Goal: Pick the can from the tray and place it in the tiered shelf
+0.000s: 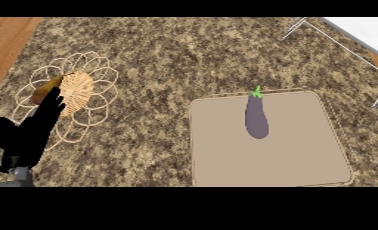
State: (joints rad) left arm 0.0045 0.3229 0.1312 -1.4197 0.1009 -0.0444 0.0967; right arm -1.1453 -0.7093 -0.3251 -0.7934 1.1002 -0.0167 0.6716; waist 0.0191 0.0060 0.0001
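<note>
Speckled brown granite bench (162,59), a wooden strip (15,34) at its far left. The beige tray (221,169) holds a purple eggplant (257,119); where the can is I cannot tell. The left hand (29,136), fingers straight and open, overlaps a wicker basket (96,79); wire shelf (325,31) far right

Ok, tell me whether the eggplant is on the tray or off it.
On it: the eggplant lies flat within the tray, near its far edge.

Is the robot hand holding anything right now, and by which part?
Nothing is held. The left robot hand shows straight fingers in front of the flower-shaped wicker basket; the purple eggplant lies untouched on the tan square tray.
</note>
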